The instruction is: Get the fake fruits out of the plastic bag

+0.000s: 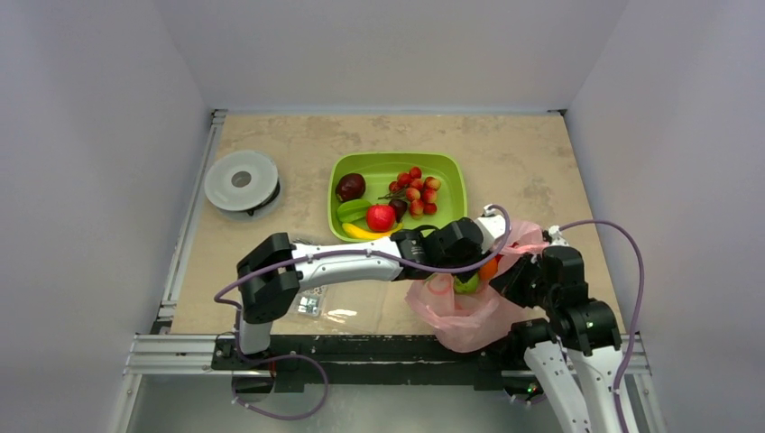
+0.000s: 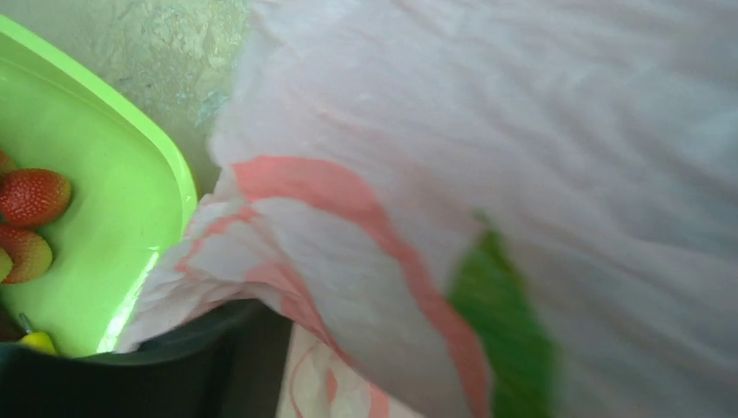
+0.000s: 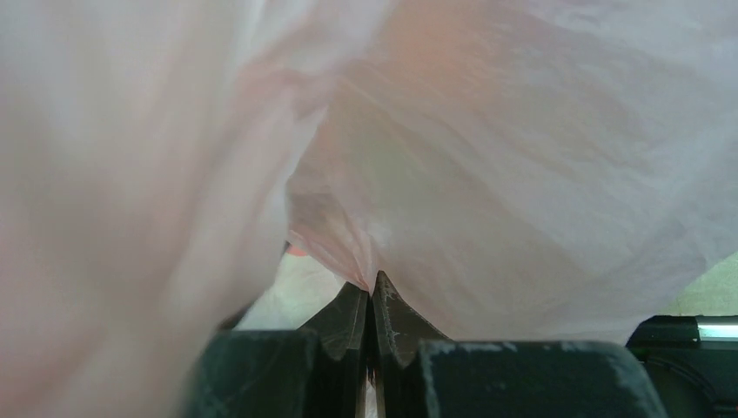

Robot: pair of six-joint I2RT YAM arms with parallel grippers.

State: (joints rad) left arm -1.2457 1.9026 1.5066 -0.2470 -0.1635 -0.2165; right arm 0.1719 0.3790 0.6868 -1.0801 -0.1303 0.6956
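The pink plastic bag lies crumpled at the near right, held up between both arms. A green fruit and an orange one show at its mouth. My left gripper reaches into the bag's mouth. In the left wrist view the bag covers the jaws; one dark finger and a green shape behind the film show. My right gripper is shut on a pinch of the bag; it also shows in the top view. A maroon fruit, a red one, a green piece and a banana lie in the tray.
The green tray stands at mid-table, just behind the bag, with a cluster of red berries in it; its rim also shows in the left wrist view. A white round spool sits at the left. A clear screw box lies under my left arm.
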